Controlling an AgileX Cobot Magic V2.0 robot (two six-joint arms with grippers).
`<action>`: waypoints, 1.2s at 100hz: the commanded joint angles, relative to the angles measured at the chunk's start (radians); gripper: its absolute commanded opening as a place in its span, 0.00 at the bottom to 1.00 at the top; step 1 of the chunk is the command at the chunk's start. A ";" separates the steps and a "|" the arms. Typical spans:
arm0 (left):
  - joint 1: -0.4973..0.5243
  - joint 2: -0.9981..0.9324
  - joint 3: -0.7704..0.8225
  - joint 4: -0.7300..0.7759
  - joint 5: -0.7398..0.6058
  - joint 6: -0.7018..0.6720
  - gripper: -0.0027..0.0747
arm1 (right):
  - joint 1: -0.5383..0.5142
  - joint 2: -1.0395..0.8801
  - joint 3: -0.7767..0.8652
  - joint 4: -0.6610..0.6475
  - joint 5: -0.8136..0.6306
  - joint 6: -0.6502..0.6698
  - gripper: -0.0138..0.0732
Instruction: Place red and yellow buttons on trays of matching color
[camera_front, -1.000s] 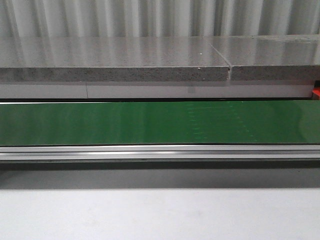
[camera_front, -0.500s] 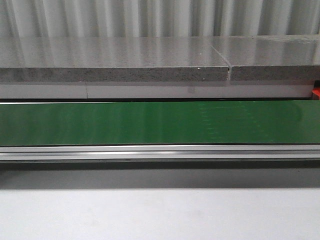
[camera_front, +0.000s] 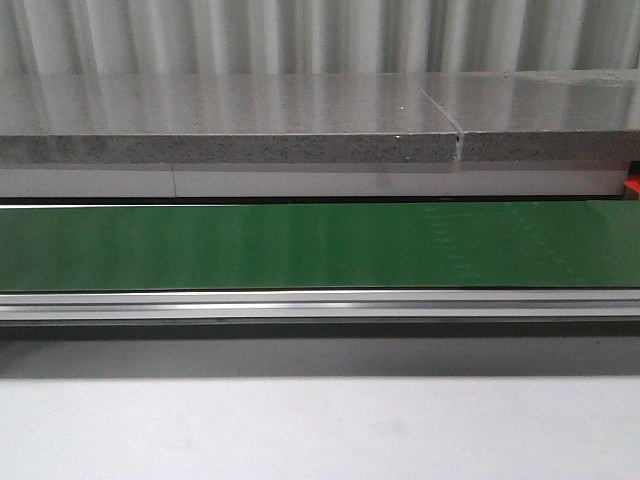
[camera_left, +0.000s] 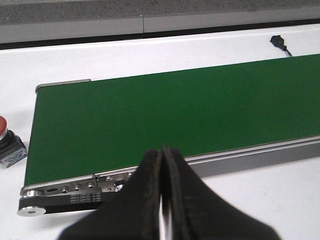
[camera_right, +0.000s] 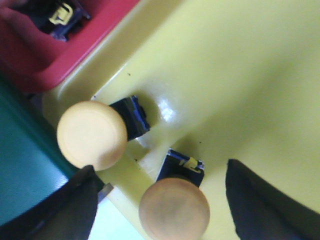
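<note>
In the right wrist view my right gripper (camera_right: 161, 172) stands open over the yellow tray (camera_right: 240, 75). Two yellow buttons rest in that tray: one (camera_right: 174, 207) lies between the fingers without touching them, the other (camera_right: 91, 135) is near the tray's corner. The red tray (camera_right: 75, 45) adjoins it and holds a dark button base (camera_right: 62, 17). In the left wrist view my left gripper (camera_left: 162, 165) is shut on nothing, above the white table by the belt's end. A red button (camera_left: 4, 131) on a dark base stands on the table beside that end.
A long green conveyor belt (camera_front: 300, 245) with an aluminium rail (camera_front: 320, 303) crosses the front view, with a grey stone counter (camera_front: 230, 115) behind it. A black cable plug (camera_left: 277, 41) lies on the white table beyond the belt. Neither arm shows in the front view.
Faint marks on the green belt have drifted to the right in the front view. Nothing else differs there.
</note>
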 joint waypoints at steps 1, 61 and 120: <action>-0.009 0.001 -0.025 -0.012 -0.065 -0.002 0.01 | 0.004 -0.091 -0.021 -0.008 -0.040 0.000 0.78; -0.009 0.001 -0.025 -0.012 -0.065 -0.002 0.01 | 0.453 -0.321 -0.021 -0.084 -0.022 0.000 0.15; -0.009 0.001 -0.025 -0.012 -0.065 -0.002 0.01 | 0.875 -0.546 -0.021 -0.137 0.000 -0.016 0.11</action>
